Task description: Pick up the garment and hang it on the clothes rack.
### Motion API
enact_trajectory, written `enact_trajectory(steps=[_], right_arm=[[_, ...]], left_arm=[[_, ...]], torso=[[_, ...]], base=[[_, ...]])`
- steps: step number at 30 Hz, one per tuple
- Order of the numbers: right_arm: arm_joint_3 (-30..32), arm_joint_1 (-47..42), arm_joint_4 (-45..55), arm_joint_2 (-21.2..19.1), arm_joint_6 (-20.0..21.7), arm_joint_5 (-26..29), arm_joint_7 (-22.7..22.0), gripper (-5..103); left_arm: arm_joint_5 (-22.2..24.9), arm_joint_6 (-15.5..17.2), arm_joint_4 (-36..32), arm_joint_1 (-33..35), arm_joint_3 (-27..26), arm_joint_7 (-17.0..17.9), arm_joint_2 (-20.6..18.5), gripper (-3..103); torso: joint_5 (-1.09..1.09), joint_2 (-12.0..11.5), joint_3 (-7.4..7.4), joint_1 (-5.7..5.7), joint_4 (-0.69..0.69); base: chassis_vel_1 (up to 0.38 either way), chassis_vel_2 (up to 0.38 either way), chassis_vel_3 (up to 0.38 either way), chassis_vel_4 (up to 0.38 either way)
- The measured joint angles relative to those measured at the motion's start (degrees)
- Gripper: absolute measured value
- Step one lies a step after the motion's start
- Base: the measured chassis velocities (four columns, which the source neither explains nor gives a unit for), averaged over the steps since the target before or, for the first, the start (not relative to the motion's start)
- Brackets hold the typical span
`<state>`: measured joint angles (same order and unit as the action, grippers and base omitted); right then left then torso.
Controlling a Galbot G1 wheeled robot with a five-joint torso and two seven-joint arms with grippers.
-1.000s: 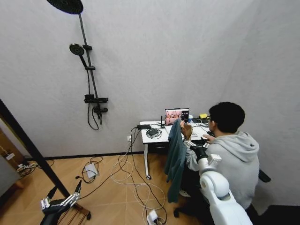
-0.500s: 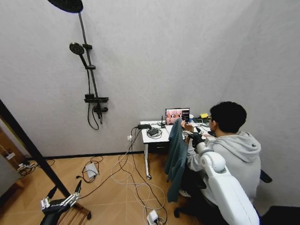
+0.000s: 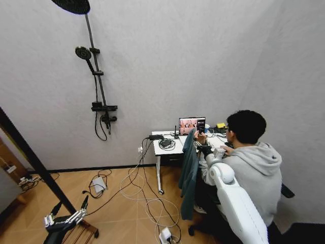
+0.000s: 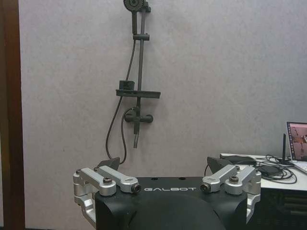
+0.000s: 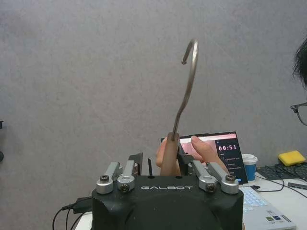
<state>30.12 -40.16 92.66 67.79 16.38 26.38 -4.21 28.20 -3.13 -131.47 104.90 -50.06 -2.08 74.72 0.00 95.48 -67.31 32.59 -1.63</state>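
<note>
The garment (image 3: 190,173), a long dark teal jacket, is hanging full length in the air beside the white desk (image 3: 163,147), its hem clear of the wooden floor (image 3: 122,203). It is hanging so because it is on a hanger whose metal hook (image 5: 188,86) is standing upright above the right gripper (image 5: 169,165). In the right wrist view the gripper's fingers are closing around the wooden neck of the hanger, just below the hook. A person's hand (image 5: 204,151) is touching the same hanger neck from the far side, so the weight is apparently being shared or passed over at this moment.

The right arm is reaching forward and up toward the desk to meet the garment at collar height; judged from the task, this is the pick-up step, with hanging not yet begun.

The left gripper (image 4: 168,179) is idling low at the robot's left, jaws spread wide and holding nothing.

Obstructions: the seated person in a grey hoodie (image 3: 254,168) is sitting close against the right arm. Loose cables (image 3: 147,198) are trailing across the floor below the garment, which could catch the hem. A wall-mounted shower fitting (image 3: 96,86) is standing well apart. A dark reddish-brown wooden post (image 4: 9,115) is standing at the edge of the left wrist view; whether it belongs to the clothes rack cannot be told.
</note>
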Motion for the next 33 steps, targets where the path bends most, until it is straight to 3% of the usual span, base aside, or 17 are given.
enact_trajectory(steps=[1, 4, 9, 24, 29, 33], right_arm=[[0.0, 0.0, 0.0, 0.0, 0.0, 0.0, 0.0, 42], [-0.1, 0.1, -0.1, 0.0, -0.2, -0.2, -0.1, 27], [-0.2, -0.1, 0.1, 0.0, -0.4, -0.6, -0.1, 11], [-0.4, -4.0, 7.8, 0.0, -0.8, -0.6, 1.8, 10], [-4.0, -8.0, 18.7, 0.3, 2.4, 2.4, 3.6, 10], [-6.6, -8.3, 21.7, 0.3, 3.4, 4.1, 4.9, 10]], left_arm=[[0.0, 0.0, 0.0, 0.0, 0.0, 0.0, 0.0, 100], [0.0, 0.0, 0.0, 0.0, 0.0, 0.0, 0.0, 100], [0.0, 0.0, 0.0, 0.0, 0.0, 0.0, 0.0, 100], [0.0, 0.0, 0.0, 0.0, 0.0, 0.0, 0.0, 100], [0.0, 0.0, 0.0, 0.0, 0.0, 0.0, 0.0, 100], [0.0, 0.0, 0.0, 0.0, 0.0, 0.0, 0.0, 100]], torso=[[0.00, 0.0, 0.00, 0.00, 0.00], [0.00, 0.0, 0.00, 0.00, 0.00], [0.00, 0.0, 0.00, 0.00, 0.00], [0.00, 0.0, 0.01, 0.00, 0.00], [-0.01, 0.0, 0.01, 0.00, -0.01], [-0.01, 0.0, 0.01, -0.01, 0.02]], base=[[0.000, 0.000, 0.000, 0.000], [0.000, 0.000, 0.000, 0.000], [0.000, 0.000, 0.000, 0.000], [0.000, 0.000, 0.000, 0.000], [0.000, 0.000, 0.000, 0.000], [0.037, 0.028, 0.041, 0.036]])
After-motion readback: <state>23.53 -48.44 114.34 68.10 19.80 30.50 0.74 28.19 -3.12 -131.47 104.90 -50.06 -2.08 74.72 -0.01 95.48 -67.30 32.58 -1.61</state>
